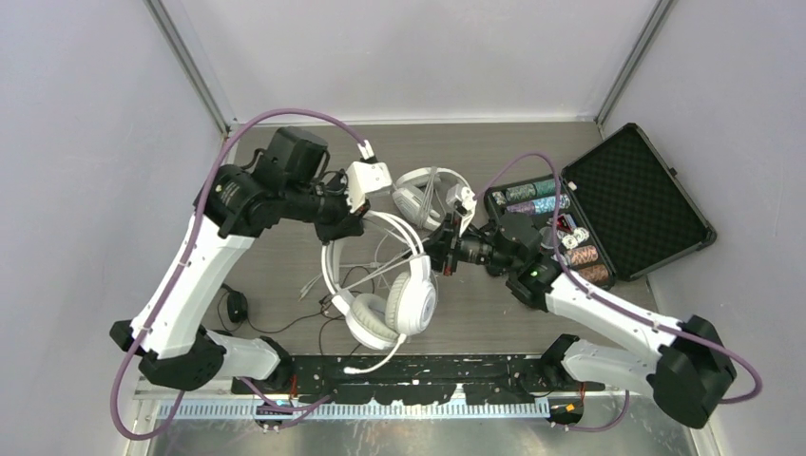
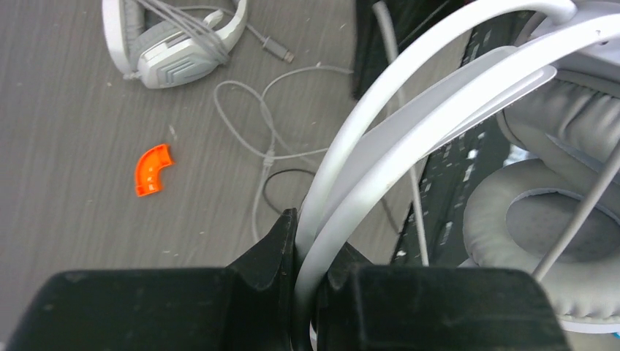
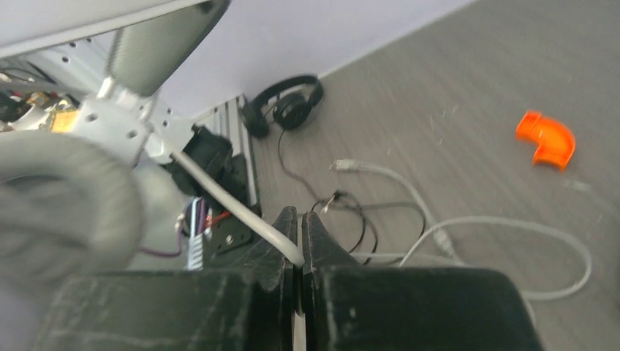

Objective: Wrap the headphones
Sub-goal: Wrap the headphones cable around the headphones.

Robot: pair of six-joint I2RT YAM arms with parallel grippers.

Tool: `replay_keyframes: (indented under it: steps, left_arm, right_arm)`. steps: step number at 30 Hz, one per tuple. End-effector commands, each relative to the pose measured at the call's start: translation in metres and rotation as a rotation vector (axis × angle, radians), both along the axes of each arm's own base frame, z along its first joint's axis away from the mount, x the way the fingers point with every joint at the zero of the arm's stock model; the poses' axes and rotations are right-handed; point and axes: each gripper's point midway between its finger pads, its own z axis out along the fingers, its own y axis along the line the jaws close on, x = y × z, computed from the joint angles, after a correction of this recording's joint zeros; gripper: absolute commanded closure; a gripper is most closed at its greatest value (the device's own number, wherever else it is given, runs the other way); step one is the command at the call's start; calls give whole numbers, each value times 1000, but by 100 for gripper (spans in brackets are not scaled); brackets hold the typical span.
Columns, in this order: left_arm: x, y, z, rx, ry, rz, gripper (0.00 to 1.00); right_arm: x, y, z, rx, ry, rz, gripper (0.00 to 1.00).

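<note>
Headphones (image 1: 385, 285), the white over-ear pair, sit over the middle of the table (image 1: 285, 152), held between your two arms. Your left gripper (image 2: 307, 241) is clamped on the headband (image 2: 409, 124) at about 10 o'clock from the cups (image 1: 399, 304). Your right gripper (image 3: 300, 234) comes in from 3 o'clock, its jaws pressed together on the thin white cord (image 3: 219, 194).

Expect the pair to be light. The band is springy plastic, smooth and rounded, so it may twist or slip in a narrow pinch, and a hold near its crown looks steadiest. The padded cups are soft and would squash, so they make a poor grip. The cord is limp and slick and has no shape of its own. Keep it lightly taut as you wind it, and do not jerk it where it enters the cup, which is probably its weakest spot.

A second white pair (image 1: 432, 195) lies toward 12 o'clock and a black pair (image 1: 233, 306) toward 8 o'clock. Loose cords (image 2: 270, 146) cross the table between them and could snag. You cannot tell from here which cord belongs to which set.
</note>
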Motion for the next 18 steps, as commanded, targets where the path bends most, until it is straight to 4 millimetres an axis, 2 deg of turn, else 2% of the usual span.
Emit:
replay_keyframes:
  steps: [1, 5, 9, 12, 15, 18]
  left_arm:
    - [5, 23, -33, 209, -39, -84, 100]
    - [29, 30, -46, 311, -106, -72, 100]
    - [53, 27, -52, 336, -224, -81, 100]
    - [69, 24, -49, 335, -324, -81, 100]
    - [82, 22, -46, 339, -428, -95, 100]
    - [87, 19, -44, 341, -480, -128, 100]
  right_arm:
    - [-8, -23, -1, -87, 142, -68, 99]
    - [-15, -34, 5, -91, 205, -106, 99]
    - [-17, -36, 17, -77, 272, -126, 99]
    - [-20, -40, 24, -99, 298, -132, 99]
    - [-20, -47, 21, -151, 315, -166, 99]
    - [-19, -52, 19, -174, 313, -194, 99]
